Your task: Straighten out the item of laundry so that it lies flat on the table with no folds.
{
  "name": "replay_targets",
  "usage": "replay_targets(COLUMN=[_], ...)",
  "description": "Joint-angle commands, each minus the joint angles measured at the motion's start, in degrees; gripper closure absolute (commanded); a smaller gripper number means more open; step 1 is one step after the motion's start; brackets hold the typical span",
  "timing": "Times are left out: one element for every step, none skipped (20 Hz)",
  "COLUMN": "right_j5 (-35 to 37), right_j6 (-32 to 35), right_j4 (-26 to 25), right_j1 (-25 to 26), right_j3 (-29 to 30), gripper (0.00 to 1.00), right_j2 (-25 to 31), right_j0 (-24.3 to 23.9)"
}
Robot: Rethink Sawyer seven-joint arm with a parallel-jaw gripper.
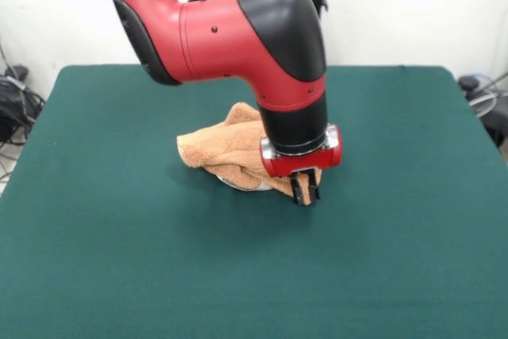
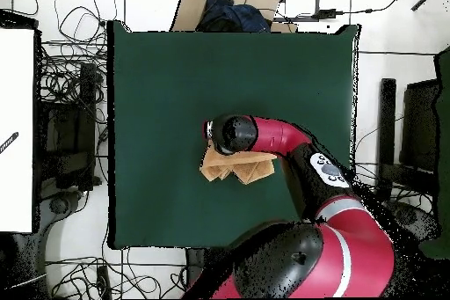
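I've got the hand (image 1: 305, 190) low at the near corner of the towel (image 1: 225, 153), fingers pinched on a bit of orange cloth. Towel's bunched mid-worktop (image 1: 119, 260), its bulk up and to camera-left of my hand in the front view. Green worktop lies open all round, so I'd drag toward the camera-side edge to unfold.

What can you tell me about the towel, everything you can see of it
The towel is orange-tan terry cloth, bunched in a folded heap, not flat. It lies near the middle of the green table. The gripper is down at its near edge with the fingers closed on a pinch of cloth. The arm hides part of it. Something pale shows under its near side; what, I can't tell.
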Motion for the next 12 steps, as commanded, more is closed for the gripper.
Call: replay_targets(right_j5=[-4.6, -4.7, -4.9, -4.9, -5.0, -4.8, -4.8, -5.3, -4.9, -4.8, -4.6, -4.4], right_j6=[1.5, 1.7, 1.9, 2.0, 2.2, 2.3, 2.6, 3.4, 3.5, 3.7, 4.1, 4.4], right_j4=[-5.2, -5.2, -5.3, -5.3, -5.3, -5.2, -5.4, -5.2, -4.8, -4.7, -4.6, -4.6], right_j1=[1.8, 1.7, 1.7, 1.6, 1.5, 1.5, 1.0, 0.4, 0.3, -0.1, -0.7, -1.2], right_j3=[2.1, 2.1, 2.2, 2.2, 2.3, 2.2, 2.1, 2.5, 2.8, 3.1, 3.6, 4.0], gripper=[1.00, 1.00, 1.00, 1.00, 1.00, 1.00, 1.00, 1.00, 1.00, 1.00, 1.00, 1.00], right_j2=[-0.2, -0.3, -0.4, -0.5, -0.6, -0.7, -1.2, -1.4, -1.0, -1.1, -1.4, -1.7], right_j0=[1.3, 1.4, 1.5, 1.6, 1.7, 1.8, 2.4, 2.7, 2.5, 2.7, 3.0, 3.2])
